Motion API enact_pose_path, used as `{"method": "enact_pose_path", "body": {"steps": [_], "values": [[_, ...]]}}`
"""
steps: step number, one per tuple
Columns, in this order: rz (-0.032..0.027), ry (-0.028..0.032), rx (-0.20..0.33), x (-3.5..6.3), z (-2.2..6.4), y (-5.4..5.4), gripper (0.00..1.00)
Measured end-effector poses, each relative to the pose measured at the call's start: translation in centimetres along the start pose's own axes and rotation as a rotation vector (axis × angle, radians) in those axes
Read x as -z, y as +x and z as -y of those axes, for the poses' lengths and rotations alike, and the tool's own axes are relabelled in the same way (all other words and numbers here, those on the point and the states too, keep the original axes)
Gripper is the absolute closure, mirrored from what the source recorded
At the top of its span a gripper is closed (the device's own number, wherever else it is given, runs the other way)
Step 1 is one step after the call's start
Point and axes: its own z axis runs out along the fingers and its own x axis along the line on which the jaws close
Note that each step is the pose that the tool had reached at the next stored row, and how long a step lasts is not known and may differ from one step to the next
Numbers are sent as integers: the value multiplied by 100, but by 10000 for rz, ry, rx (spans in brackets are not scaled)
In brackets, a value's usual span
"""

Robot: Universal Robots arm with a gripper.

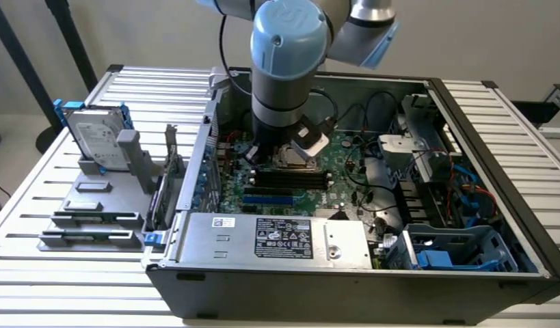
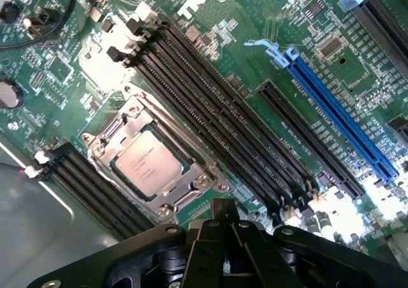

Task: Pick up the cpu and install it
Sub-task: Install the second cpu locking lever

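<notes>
Silver-topped cpu (image 2: 150,164) sits flat inside the metal socket frame (image 2: 102,138) on the green motherboard (image 2: 57,84), just beside the bank of long black memory slots (image 2: 210,122) and well apart from the blue expansion slot (image 2: 338,119). Above the socket, inside the open computer case (image 1: 353,287), the gripper (image 2: 224,215) has its fingers drawn together on nothing, hovering close to the socket frame's edge. Outside the case, a hard drive (image 1: 96,142) stands upright in a grey holder (image 1: 93,232).
</notes>
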Motion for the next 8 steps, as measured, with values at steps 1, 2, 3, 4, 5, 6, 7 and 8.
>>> {"method": "enact_pose_path", "body": {"steps": [1, 2, 3, 4, 5, 6, 7, 8], "values": [[9, -8, -1, -2, 28, 28, 89], [24, -20, -2, -6, 61, 61, 89], [36, -31, -2, -11, 90, 90, 89], [49, -40, 0, -16, 116, 116, 89], [63, -50, 11, -22, 140, 139, 89], [85, -57, 36, -27, 159, 156, 89], [119, -67, 83, -32, 173, 166, 89], [160, -80, 141, -36, 185, 173, 89]]}}
